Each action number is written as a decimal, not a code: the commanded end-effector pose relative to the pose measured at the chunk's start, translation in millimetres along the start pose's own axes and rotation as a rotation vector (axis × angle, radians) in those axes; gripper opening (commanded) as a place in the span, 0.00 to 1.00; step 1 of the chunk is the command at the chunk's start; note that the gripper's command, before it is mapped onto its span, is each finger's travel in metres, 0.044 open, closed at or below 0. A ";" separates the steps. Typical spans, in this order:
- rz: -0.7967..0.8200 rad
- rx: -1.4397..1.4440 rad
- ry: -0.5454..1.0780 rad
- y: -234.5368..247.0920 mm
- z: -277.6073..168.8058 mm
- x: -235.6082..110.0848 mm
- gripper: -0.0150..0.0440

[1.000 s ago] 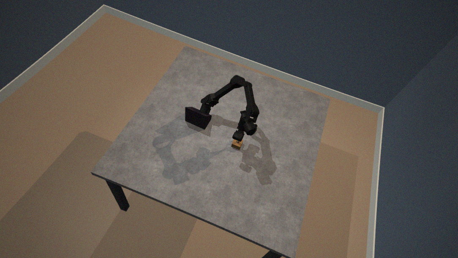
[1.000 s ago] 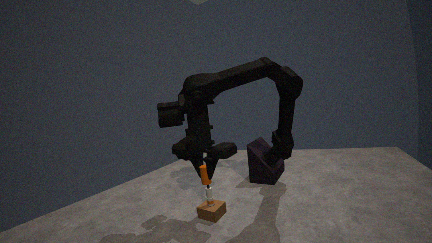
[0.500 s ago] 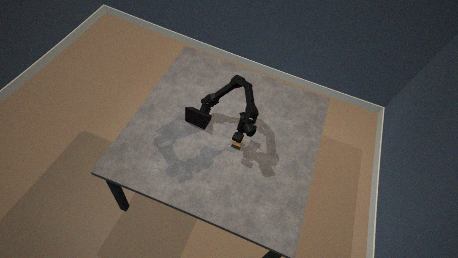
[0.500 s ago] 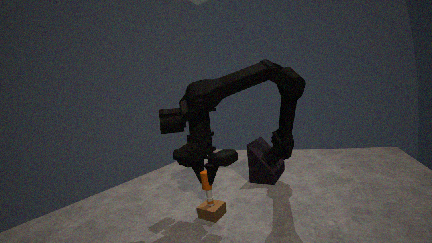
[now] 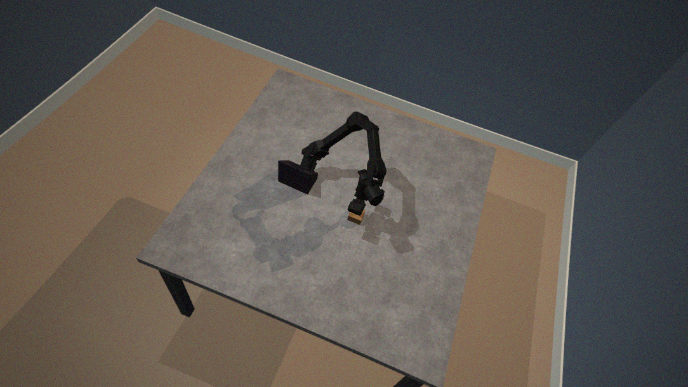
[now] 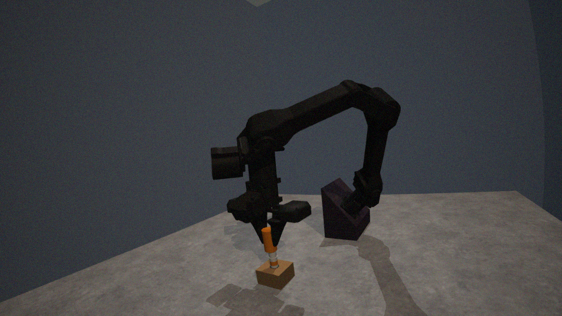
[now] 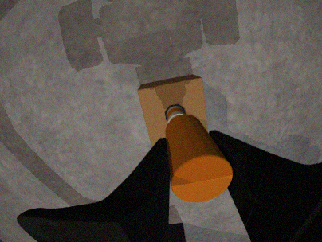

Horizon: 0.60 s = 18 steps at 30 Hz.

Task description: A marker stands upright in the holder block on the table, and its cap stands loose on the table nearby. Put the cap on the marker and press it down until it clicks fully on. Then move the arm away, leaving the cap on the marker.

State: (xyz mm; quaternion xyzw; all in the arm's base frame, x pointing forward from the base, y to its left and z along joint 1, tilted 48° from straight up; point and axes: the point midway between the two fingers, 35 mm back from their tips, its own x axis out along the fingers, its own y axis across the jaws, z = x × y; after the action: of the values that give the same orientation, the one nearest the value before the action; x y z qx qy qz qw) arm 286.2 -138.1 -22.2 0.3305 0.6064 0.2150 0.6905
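Note:
My gripper is shut on the orange cap and holds it upright, slightly tilted. The cap's lower end sits over the top of the marker. A short length of the white marker body with its orange band shows between the cap and the holder. The marker stands in the tan holder block on the grey table. I cannot tell how far down the cap sits on the marker.
The arm's dark base block stands behind the holder. The table's near edge drops to a brown floor.

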 end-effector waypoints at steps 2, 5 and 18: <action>0.020 0.000 0.034 1.0 -1.4 19.2 0.25; 0.019 -0.009 0.027 1.4 0.5 17.2 0.34; 0.019 -0.009 0.027 1.4 0.5 17.2 0.92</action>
State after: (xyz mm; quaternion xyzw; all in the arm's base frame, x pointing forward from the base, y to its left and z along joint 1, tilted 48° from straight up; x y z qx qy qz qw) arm 289.7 -124.9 -33.0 0.3316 0.6114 0.2287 0.6811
